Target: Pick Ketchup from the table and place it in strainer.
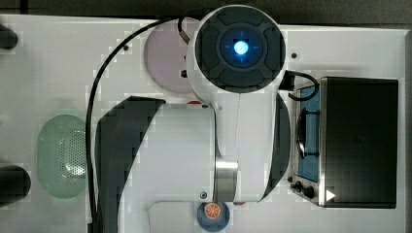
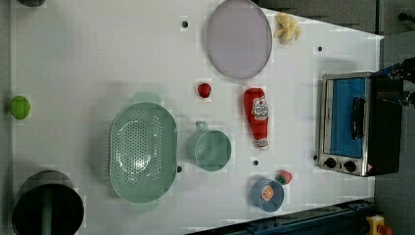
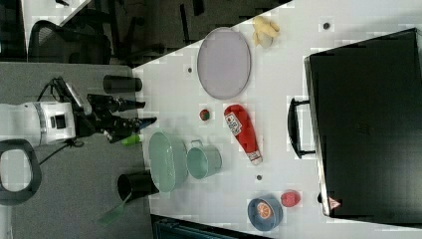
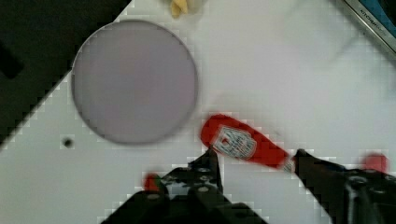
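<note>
The Ketchup (image 2: 258,117) is a red bottle with a white label. It lies on its side on the white table between the grey plate and the blue bowl, clear of other things. The strainer (image 2: 142,152), a pale mint-green oval basket, stands empty toward the left view's left, with the green cup (image 2: 209,149) between it and the bottle. My gripper (image 3: 142,112) hangs well above the table, open and holding nothing. In the wrist view the Ketchup (image 4: 243,144) appears far below, between the fingertips of my gripper (image 4: 256,153). The arm hides the bottle in the top view, where the strainer (image 1: 62,155) shows.
A grey plate (image 2: 239,38) and bananas (image 2: 288,27) lie at the left view's top. A toaster oven (image 2: 352,122) fills the left view's right. Two strawberries (image 2: 204,90) (image 2: 283,176), a blue bowl (image 2: 267,194) with an orange slice and a black cylinder (image 2: 46,205) also stand about.
</note>
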You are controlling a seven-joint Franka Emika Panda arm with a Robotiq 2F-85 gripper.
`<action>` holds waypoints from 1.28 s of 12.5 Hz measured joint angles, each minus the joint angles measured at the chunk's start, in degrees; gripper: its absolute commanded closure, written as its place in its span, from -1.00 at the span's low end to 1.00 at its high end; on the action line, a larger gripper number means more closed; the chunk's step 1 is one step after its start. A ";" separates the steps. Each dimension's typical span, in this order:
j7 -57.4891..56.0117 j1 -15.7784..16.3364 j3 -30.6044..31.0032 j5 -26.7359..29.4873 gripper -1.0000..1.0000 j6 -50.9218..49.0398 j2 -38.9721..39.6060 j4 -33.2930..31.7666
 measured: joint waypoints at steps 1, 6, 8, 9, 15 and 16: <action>0.00 -2.72 2.48 0.52 -0.59 -5.37 -3.85 -4.20; 0.00 -5.13 5.49 2.69 -1.00 -10.32 -19.99 -10.24; -0.01 -4.83 5.68 2.55 -1.00 -9.98 -19.07 -9.12; -0.22 -4.85 5.64 2.34 -1.00 -9.72 -17.68 -9.62; -20.77 -5.30 5.50 3.17 -1.00 3.53 -1.16 -16.39; -25.55 -5.16 4.99 3.21 -1.00 7.88 0.36 -18.97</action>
